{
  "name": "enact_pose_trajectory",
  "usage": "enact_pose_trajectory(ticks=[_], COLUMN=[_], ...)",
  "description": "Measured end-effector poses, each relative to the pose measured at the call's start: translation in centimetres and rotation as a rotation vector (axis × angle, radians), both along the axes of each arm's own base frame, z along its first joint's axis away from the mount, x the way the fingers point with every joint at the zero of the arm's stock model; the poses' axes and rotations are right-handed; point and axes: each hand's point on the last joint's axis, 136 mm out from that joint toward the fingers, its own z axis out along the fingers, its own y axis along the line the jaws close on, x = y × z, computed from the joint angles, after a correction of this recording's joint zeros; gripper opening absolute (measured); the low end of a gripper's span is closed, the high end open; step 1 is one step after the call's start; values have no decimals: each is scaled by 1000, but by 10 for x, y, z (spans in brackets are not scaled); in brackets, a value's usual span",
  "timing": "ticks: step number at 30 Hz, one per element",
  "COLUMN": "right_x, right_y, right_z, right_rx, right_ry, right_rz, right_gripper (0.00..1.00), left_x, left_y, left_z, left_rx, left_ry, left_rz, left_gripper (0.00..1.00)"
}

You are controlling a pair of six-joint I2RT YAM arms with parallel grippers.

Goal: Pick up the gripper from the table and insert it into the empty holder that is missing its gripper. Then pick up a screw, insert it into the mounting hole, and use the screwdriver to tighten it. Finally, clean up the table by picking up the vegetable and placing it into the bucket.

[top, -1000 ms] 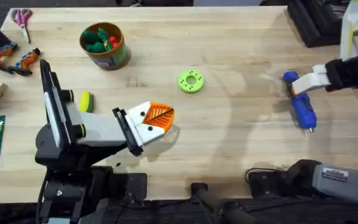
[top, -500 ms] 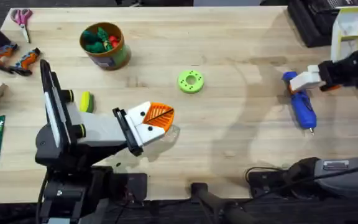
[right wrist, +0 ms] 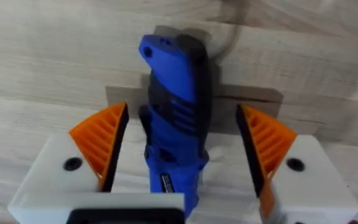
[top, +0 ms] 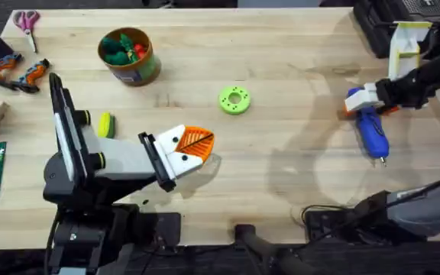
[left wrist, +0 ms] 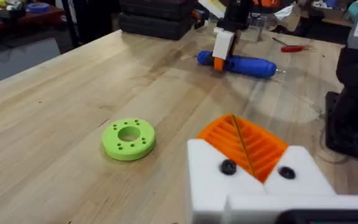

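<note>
Lowered, right gripper [right wrist: 182, 146] straddles the screwdriver [right wrist: 174, 109] (fingers [right wrist: 101, 140] apart).

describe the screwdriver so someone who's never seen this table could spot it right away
Look at the right end of the light wooden table, near the right arm's claw. The screwdriver lies flat there, its thick end between the claw's open orange-padded fingers. It is the only bright blue, pen-shaped item, with a thin metal tip.

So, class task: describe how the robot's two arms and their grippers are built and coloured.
Both arms are grey and black. The left gripper has a white angular body, black screw heads and ribbed orange pads. The right gripper matches: white blocks with orange ribbed wedges. A black cable runs by the right arm's base.
</note>
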Motion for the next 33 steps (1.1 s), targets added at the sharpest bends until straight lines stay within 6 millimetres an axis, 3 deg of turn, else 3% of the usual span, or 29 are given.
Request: enact_pose_trajectory(ticks=[7, 12, 20, 24, 28, 33], right_x=[5, 5, 2, 3, 3, 4], right_y=[0, -1, 1, 5, 7, 10], right_z=[0, -1, -1, -1, -2, -3], right_rx=[-9, -14, -5, 16, 29, 42], right_ry=[-17, -15, -5, -8, -10, -12], right_rz=[7, 8, 19, 25, 32, 28], right_gripper=[991, 916, 884, 553, 66, 28], left_x=[0, 0, 0, 0, 0, 0], left_y=[0, 0, 0, 0, 0, 0], left_z=[0, 0, 0, 0, 0, 0], left_rx=[0, 0, 0, 0, 0, 0], left_ry=[0, 0, 0, 0, 0, 0], left_rz=[0, 0, 0, 0, 0, 0], left_gripper=[4, 4, 4, 4, 4, 4])
